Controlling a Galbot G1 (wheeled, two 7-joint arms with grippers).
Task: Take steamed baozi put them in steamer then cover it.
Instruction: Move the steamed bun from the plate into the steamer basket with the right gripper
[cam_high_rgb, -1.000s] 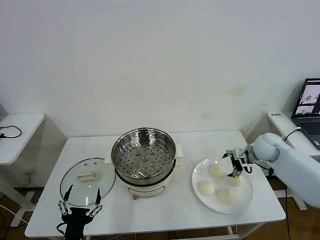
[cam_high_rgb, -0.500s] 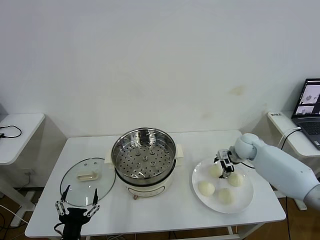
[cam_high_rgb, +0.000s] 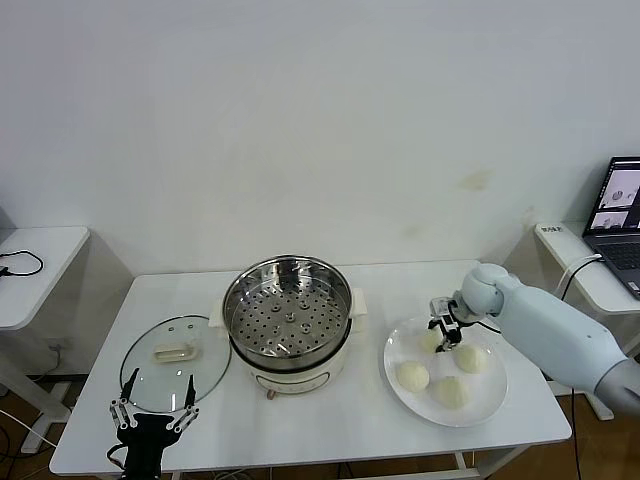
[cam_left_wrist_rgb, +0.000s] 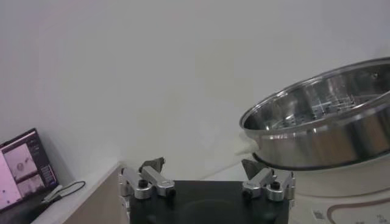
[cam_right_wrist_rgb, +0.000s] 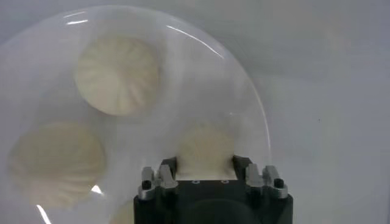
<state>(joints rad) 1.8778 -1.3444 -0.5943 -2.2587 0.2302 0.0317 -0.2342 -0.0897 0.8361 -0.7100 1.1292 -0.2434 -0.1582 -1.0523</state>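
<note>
Right tool (cam_high_rgb: 444, 333) clamped on one steamed baozi (cam_right_wrist_rgb: 205, 151) on the white plate (cam_high_rgb: 490, 398).

The held bun is the one at the plate's far-left edge; the fingers (cam_right_wrist_rgb: 166, 175) appear pressed to both its sides, though the tool body hides much of the contact. Three more buns sit on the plate. The steamer (cam_high_rgb: 287, 308) stands empty at mid-counter (cam_high_rgb: 350, 420), well apart from the plate. The cover (cam_high_rgb: 176, 362) lies flat just left of the steamer. The left tool (cam_high_rgb: 155, 414) hovers near the counter's front edge, by the cover, jaws spread wide and holding nothing.
</note>
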